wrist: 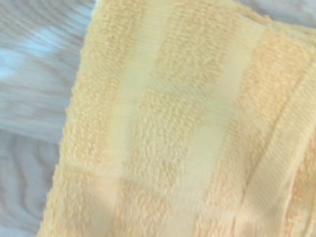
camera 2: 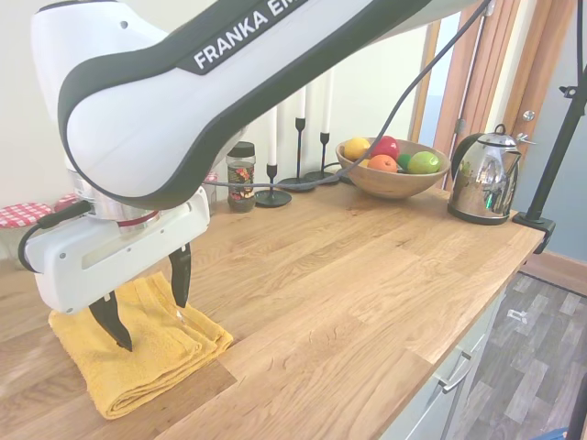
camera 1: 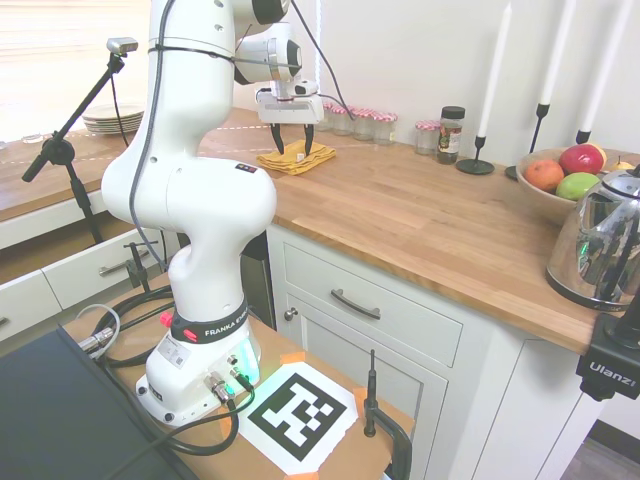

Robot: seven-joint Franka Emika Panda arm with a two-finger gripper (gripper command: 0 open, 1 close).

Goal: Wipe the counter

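A folded yellow towel [camera 1: 296,159] lies flat on the wooden counter [camera 1: 420,220] near its back left part. My gripper [camera 1: 294,147] hangs directly over the towel [camera 2: 138,353], open, its black fingertips just above the cloth or barely touching it, with nothing between them. From the other side the gripper [camera 2: 147,312] straddles the middle of the towel on the counter [camera 2: 367,293]. The wrist view is filled by the blurred yellow towel [wrist: 187,128], with pale counter wood [wrist: 29,98] showing beside it.
Small jars with red lids [camera 1: 360,122] and a spice jar [camera 1: 451,133] stand along the wall behind the towel. Black candlesticks [camera 1: 477,160], a fruit bowl [camera 1: 560,180] and a steel kettle [camera 1: 605,245] sit further right. Plates [camera 1: 112,120] are stacked far left.
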